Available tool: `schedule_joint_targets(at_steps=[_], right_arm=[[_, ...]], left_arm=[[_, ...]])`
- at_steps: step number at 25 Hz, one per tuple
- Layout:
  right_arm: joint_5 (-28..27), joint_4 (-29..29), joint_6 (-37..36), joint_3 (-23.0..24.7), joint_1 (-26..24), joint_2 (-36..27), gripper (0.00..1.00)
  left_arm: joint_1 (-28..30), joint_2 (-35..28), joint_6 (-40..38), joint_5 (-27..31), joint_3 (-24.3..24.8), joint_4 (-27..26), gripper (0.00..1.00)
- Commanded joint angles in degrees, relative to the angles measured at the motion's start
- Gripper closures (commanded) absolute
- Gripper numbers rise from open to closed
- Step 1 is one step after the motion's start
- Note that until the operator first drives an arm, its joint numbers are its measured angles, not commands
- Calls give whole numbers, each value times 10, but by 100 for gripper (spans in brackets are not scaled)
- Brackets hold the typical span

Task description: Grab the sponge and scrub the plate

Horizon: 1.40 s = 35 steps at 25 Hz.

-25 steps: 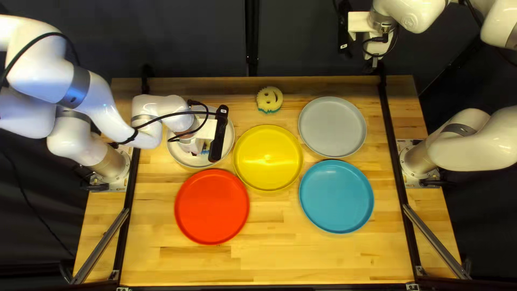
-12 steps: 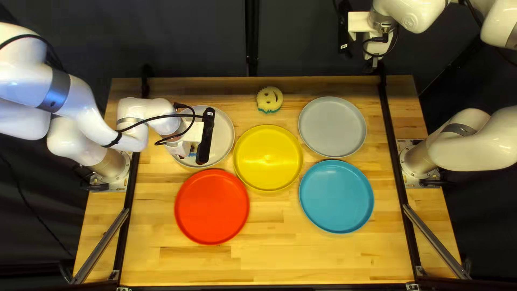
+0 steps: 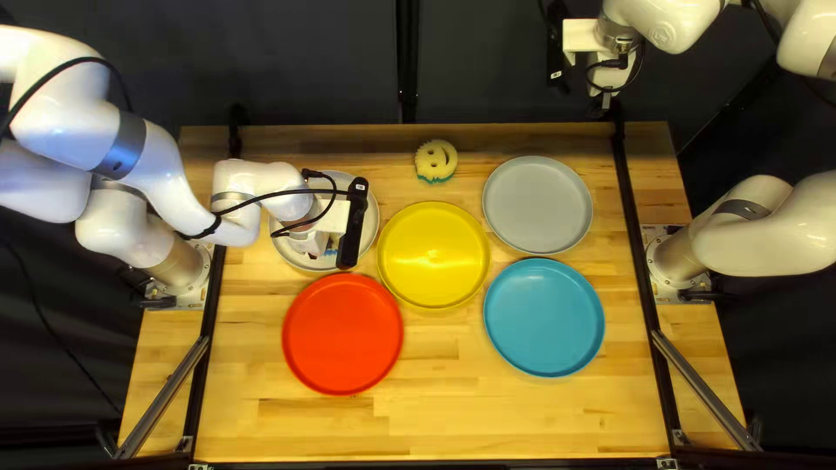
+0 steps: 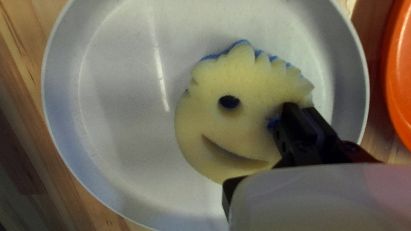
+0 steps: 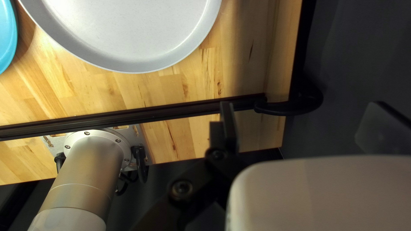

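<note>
1 smiling sponge [image 4: 214, 85], yellow with blue backing, inside the rim of 1 white plate [image 4: 64, 85].
Left gripper [image 3: 313, 244]: 2 fingers closed on the sponge at its edge, 1 at an eye hole; contact with the plate, cannot tell. Right gripper [image 3: 607, 99]: 2 fingers set wide, raised past the table's far edge. Also on table [image 3: 488, 418]: 1 teal-backed sponge [image 3: 435, 159], 1 yellow plate [image 3: 434, 252], 1 red plate [image 3: 342, 333], 1 grey plate [image 3: 537, 204], 1 blue plate [image 3: 544, 318].
</note>
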<state>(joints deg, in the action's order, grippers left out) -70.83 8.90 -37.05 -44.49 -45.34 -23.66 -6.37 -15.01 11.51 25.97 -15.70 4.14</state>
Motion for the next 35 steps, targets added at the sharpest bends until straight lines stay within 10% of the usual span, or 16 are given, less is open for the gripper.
schedule_joint_targets(at_steps=[1,10,25,35], right_arm=[[0,0,0,0,0,0,0],[0,0,0,0,0,0,0],[0,0,0,0,0,0,0],[0,0,0,0,0,0,0]], left_arm=[[-46,-19,46,3,21,-10,100],[-122,-50,112,36,31,-22,100],[12,-57,-11,12,49,-17,100],[-102,-95,98,38,71,-36,100]])
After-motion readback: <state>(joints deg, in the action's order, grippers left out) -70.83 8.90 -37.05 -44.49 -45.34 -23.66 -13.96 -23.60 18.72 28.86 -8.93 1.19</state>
